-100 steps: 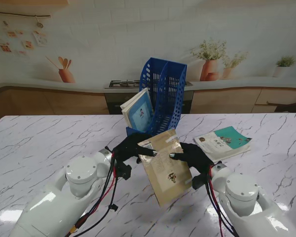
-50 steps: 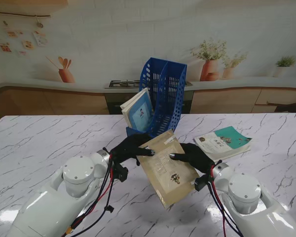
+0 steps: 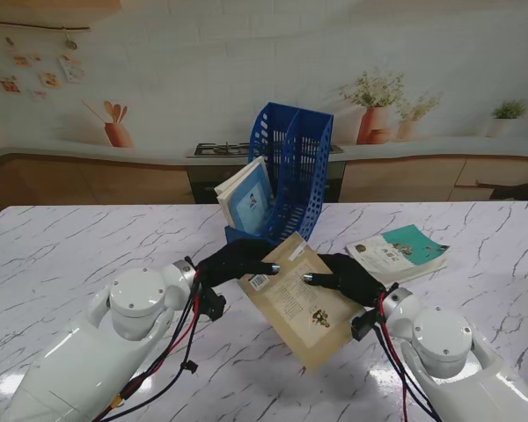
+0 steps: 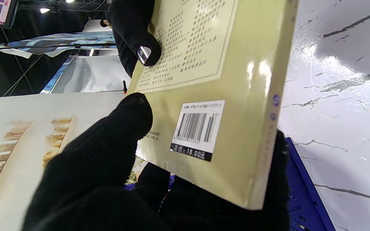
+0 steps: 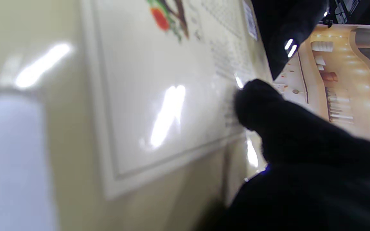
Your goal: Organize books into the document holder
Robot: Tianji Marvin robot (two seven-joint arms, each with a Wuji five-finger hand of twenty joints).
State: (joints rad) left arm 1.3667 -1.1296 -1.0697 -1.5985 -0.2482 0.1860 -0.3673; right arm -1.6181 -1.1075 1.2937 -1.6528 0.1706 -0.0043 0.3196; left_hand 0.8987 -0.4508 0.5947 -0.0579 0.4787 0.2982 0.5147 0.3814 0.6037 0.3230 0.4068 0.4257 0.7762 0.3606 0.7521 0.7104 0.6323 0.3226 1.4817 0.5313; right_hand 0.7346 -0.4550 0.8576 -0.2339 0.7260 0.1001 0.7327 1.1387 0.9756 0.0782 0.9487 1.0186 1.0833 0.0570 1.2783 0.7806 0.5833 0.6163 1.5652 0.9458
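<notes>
A tan paperback book [image 3: 301, 297] hangs tilted above the table, back cover with barcode facing up. My left hand [image 3: 236, 262] in a black glove grips its barcode corner [image 4: 201, 128], thumb on the cover and fingers under it. My right hand [image 3: 347, 276] holds the opposite long edge, thumb pressed on the cover [image 5: 255, 102]. The blue document holder [image 3: 290, 171] stands just beyond the book, with a light-blue book [image 3: 246, 195] leaning in its left slot. A teal-and-white book [image 3: 398, 251] lies flat on the table to the right.
The marble table [image 3: 79, 255] spreads out on both sides. Behind it runs a kitchen-print backdrop with counter and potted plants [image 3: 375, 104]. The holder's blue base [image 4: 303, 192] shows close under the held book in the left wrist view.
The held book has turned from nearly upright to a flatter, more diagonal lie, its near corner swinging right and toward me. Both hands kept their grip and shifted slightly.
</notes>
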